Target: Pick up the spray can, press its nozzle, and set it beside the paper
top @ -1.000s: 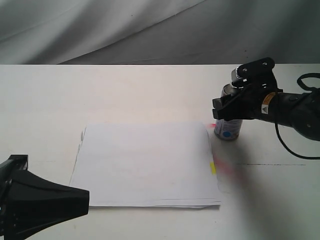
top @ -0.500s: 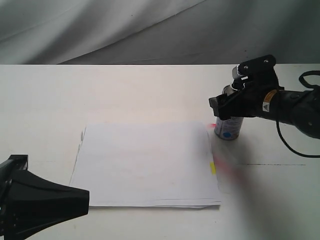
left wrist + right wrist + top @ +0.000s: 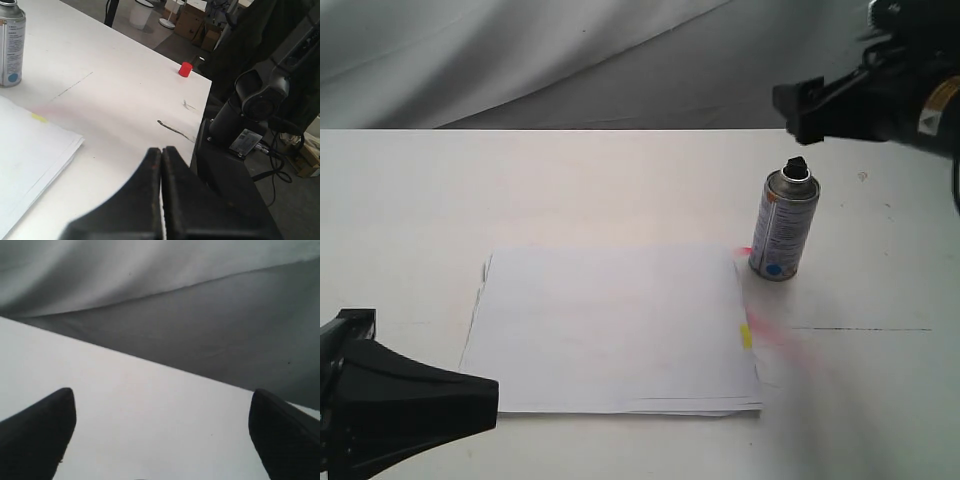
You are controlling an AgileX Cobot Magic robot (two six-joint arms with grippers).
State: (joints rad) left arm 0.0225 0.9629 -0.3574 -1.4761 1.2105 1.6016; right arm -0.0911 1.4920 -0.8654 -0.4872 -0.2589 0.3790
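Observation:
The silver spray can (image 3: pixel 784 226) stands upright on the table just right of the paper's (image 3: pixel 610 328) far right corner, its black nozzle (image 3: pixel 797 167) on top. The left wrist view shows the can (image 3: pixel 11 45) and a corner of the paper (image 3: pixel 25 155). My right gripper (image 3: pixel 798 108) hangs open above and behind the can, apart from it; its fingers (image 3: pixel 37 427) stand wide with only bare table between them. My left gripper (image 3: pixel 161 152) is shut on nothing, low at the near left (image 3: pixel 485 398).
A pink spray stain (image 3: pixel 775 335) and a yellow mark (image 3: pixel 746 336) lie at the paper's right edge. A small red cap (image 3: pixel 185 69) sits near the table's edge beside the right arm's base (image 3: pixel 250 110). Grey cloth hangs behind the table.
My right gripper has let go of the spray can and risen up and back, leaving the can standing by the paper. The left arm has not moved.

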